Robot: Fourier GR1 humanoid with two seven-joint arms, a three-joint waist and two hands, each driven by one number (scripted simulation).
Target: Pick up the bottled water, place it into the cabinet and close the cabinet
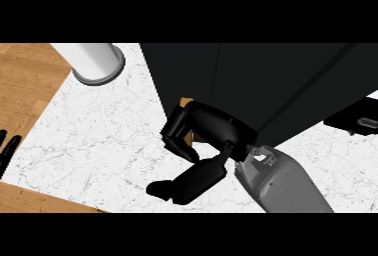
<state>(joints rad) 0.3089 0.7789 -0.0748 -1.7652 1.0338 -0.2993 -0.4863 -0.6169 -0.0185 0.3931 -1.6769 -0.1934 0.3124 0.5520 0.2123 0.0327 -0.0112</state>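
— Closing up now, are you? What has your right hand got?

— My right hand (pixel 210 125) is at the lower corner of the black cabinet (pixel 310 75), fingers (pixel 177 137) bent round the bottle, thumb stretched out below over the white counter (pixel 111 130). So it holds the bottle and nothing else.

— How will you do it well?

— Once the bottle is inside, I judge I should push along the door's own swing rather than drag it sideways, slip my fingers off the edge before it meets the frame so they are not trapped, then finish with a flat press.

— And the bottle?

— I can see only a little of it. A thin strip of pale wood (pixel 187 102) shows by my fingers, and that is the bottle. It is in my right hand, not yet inside.

— That white thing at the back?

— A white cylinder on a grey foot (pixel 96 62), well apart from me. I can't tell what it is.

— Your left hand?

— My left hand (pixel 7 147) rests at the left edge, fingers straight, holding nothing.
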